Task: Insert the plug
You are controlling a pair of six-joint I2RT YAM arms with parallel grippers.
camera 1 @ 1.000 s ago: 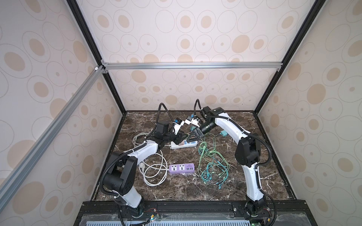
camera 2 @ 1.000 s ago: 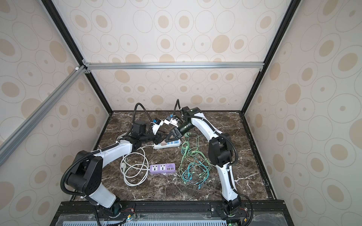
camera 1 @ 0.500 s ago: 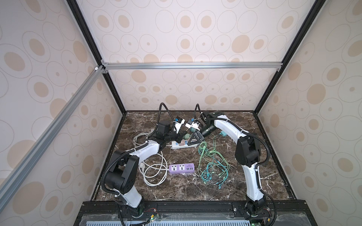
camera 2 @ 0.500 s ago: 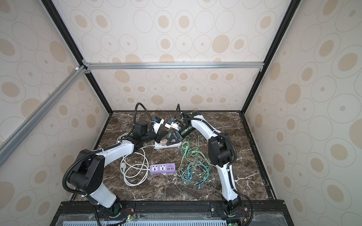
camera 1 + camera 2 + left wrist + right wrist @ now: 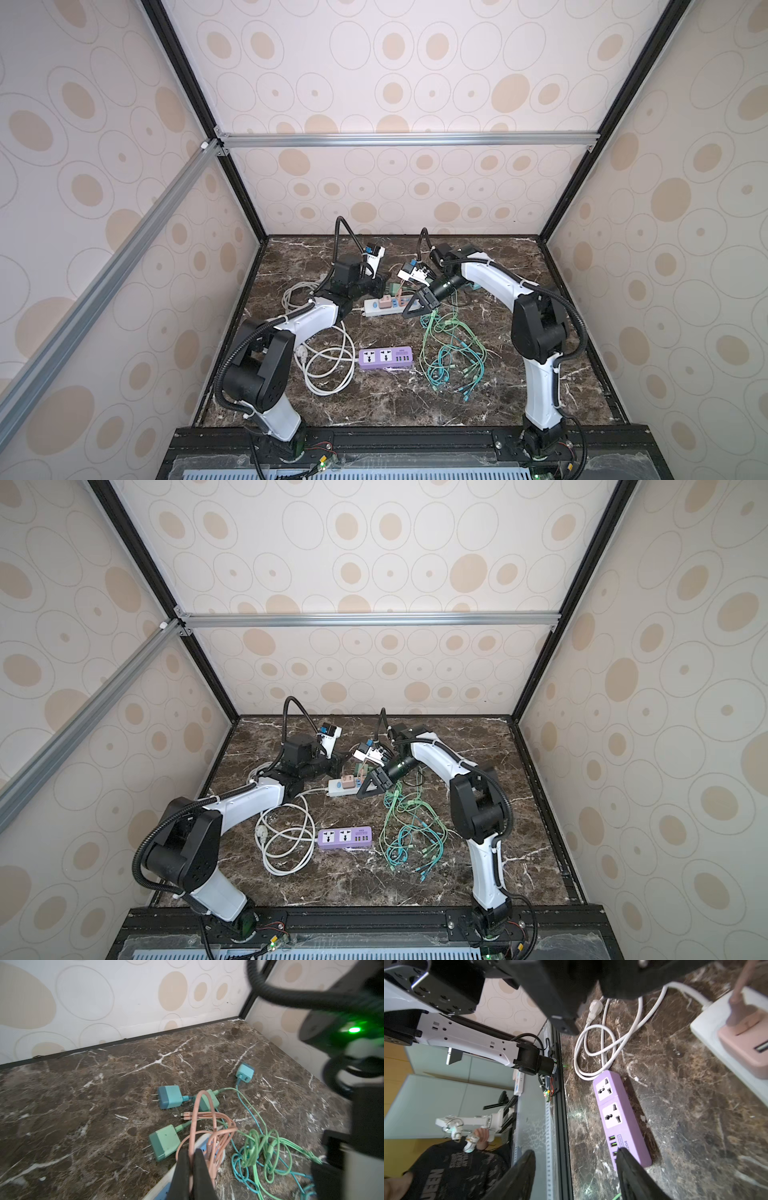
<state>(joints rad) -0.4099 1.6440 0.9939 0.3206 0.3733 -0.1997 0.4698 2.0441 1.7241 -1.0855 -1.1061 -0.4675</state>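
Dark brown marble with white veins forms the counter (image 5: pixel 374 399), boxed in by walls papered with beige ovals. Just below the middle of both top views lies a white power strip (image 5: pixel 372 311). On its face stands the pink plug (image 5: pixel 385 300), with a pink cable (image 5: pixel 194 1118) rising from it. The right wrist view shows the plug sitting flat against the strip, but whether its pins are fully home cannot be told.

The left gripper (image 5: pixel 191 1152) reaches in from the left of the top views. Its fingers (image 5: pixel 182 1167) are pressed together, pinching a loop of the pink cable just above the strip. In the left wrist view the plug itself is hidden behind those fingers and the cable loops.

The right gripper (image 5: pixel 575 1150) comes in from the right and hangs at the strip's right end. Its fingers are spread wide, near the plug but apart from it.

A purple power strip (image 5: pixel 385 358) lies lower centre in the top views, well apart from both grippers. A coiled white cord (image 5: pixel 324 361) lies to its left and a tangle of green and teal cables (image 5: pixel 449 353) to its right. Beyond the white strip, toward the back wall, a teal charger (image 5: pixel 169 1097) and a green charger (image 5: pixel 164 1142) lie on their sides.
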